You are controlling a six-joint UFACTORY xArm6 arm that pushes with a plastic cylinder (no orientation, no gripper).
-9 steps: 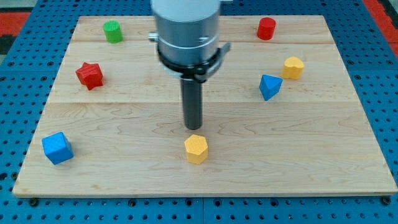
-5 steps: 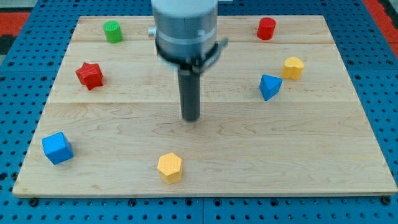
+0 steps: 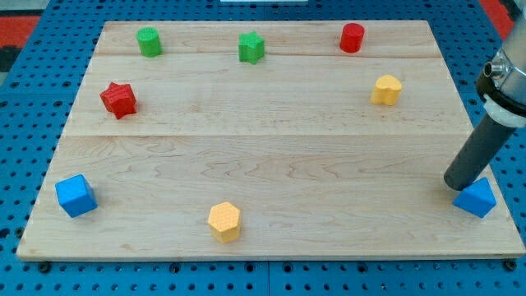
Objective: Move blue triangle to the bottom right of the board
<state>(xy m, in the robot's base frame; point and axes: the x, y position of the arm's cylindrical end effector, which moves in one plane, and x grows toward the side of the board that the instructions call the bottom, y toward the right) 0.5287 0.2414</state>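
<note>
- A pale wooden board [image 3: 271, 164] fills the view, resting on a blue pegboard table [image 3: 16, 164], with small coloured blocks scattered around its edges.
- The arm's dark rod comes in from the right edge, and my tip [image 3: 457, 186] rests on the board in the near right corner, touching or just beside the left face of the blue triangle [image 3: 477, 198].
- There are no jaws to report: the arm ends in a plain rod that can only push.
- The blue triangle sits in the near right corner, close to the board's right and near edges, so the move looks as good as finished.
- A blue cube [image 3: 76, 196] holds the near left corner; a yellow hexagonal block [image 3: 224, 221] lies near the front edge, left of centre.
- A red star [image 3: 118, 99] sits at the left; a green cylinder [image 3: 149, 41], a green star-like block [image 3: 251, 47] and a red cylinder [image 3: 352, 38] line the far edge; a yellow block [image 3: 386, 90] is right of centre.
- The triangle is likely light, rigid and quick to slide on smooth wood; it cannot be grasped, and its slanted faces may let it pivot, so any nudge is best placed square on a flat face, gently, lest it slip off the edge.
</note>
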